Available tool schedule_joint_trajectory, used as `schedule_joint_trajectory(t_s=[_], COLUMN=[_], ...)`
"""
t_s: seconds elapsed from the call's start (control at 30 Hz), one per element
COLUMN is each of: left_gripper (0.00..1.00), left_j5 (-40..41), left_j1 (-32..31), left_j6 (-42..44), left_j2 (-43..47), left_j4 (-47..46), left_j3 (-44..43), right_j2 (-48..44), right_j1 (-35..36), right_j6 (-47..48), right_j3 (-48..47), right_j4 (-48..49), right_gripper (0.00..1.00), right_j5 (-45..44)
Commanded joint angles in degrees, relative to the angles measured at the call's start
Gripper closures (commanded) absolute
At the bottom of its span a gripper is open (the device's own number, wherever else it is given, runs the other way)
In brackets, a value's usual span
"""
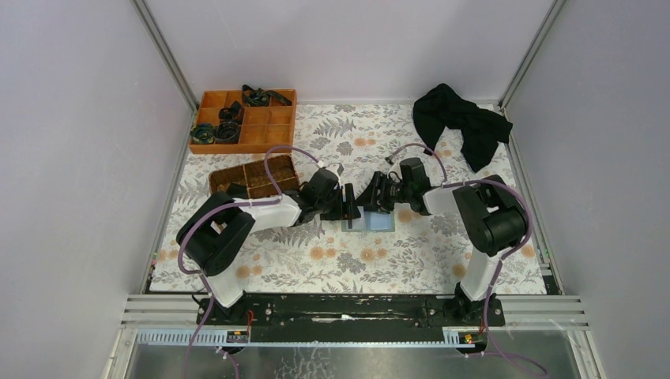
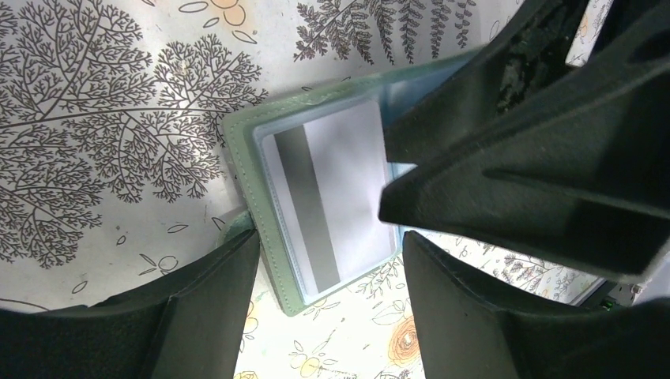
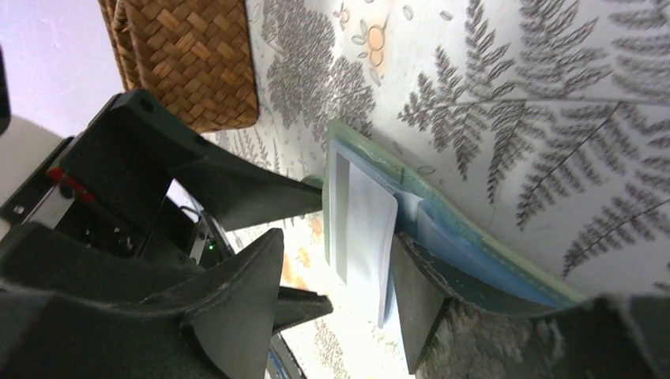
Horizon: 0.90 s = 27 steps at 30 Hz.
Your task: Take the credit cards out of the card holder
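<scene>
The card holder [image 1: 371, 222] lies open on the floral cloth in the middle, light blue inside with a grey-green border [image 2: 245, 170]. A whitish credit card with a grey stripe [image 2: 336, 193] lies on its left half. In the right wrist view the card [image 3: 365, 225] sticks out past the holder's [image 3: 474, 253] edge. My left gripper [image 1: 348, 207] is open, its fingers either side of the holder's near corner [image 2: 330, 241]. My right gripper [image 1: 379, 201] is open, low over the holder, with the card's edge between its fingers [image 3: 336, 237]. Other cards are hidden.
A brown wicker basket [image 1: 253, 178] stands just behind my left arm and shows in the right wrist view [image 3: 190, 63]. An orange divided tray [image 1: 245, 118] with dark items is at the back left. A black cloth [image 1: 462, 122] lies at the back right.
</scene>
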<state>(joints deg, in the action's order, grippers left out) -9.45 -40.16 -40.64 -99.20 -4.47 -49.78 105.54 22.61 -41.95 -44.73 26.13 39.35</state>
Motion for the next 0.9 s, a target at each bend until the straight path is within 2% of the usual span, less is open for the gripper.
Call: schedule_joint_trajectory(t_s=[0.0, 0.23, 0.4, 0.53, 0.87], left_gripper=[0.27, 0.27, 0.27, 0.27, 0.27], left_j5=[-1.9, -2.4, -2.4, -2.3, -3.0], left_j1=[-1.0, -1.0, -1.0, -1.0, -1.0], left_j6=[-0.8, -0.9, -0.4, 0.1, -0.4], left_j2=[-0.7, -1.2, -1.3, -1.5, -2.3], left_j4=[-2.8, -2.8, -1.7, -1.0, -1.5], left_j3=[0.2, -0.4, -0.8, -1.2, -2.4], right_j2=[-4.9, -4.7, -0.5, 1.2, 1.6], right_j1=[1.3, 1.3, 1.3, 1.4, 2.5], right_j6=[-1.2, -0.6, -5.7, -7.3, -5.4], right_j3=[1.2, 2.0, 2.6, 2.5, 2.5], right_j4=[2.4, 3.5, 12.7, 15.7, 14.1], right_gripper=[0.41, 0.41, 0.44, 0.44, 0.44], right_j5=[4.5, 5.1, 7.7, 9.1, 9.6])
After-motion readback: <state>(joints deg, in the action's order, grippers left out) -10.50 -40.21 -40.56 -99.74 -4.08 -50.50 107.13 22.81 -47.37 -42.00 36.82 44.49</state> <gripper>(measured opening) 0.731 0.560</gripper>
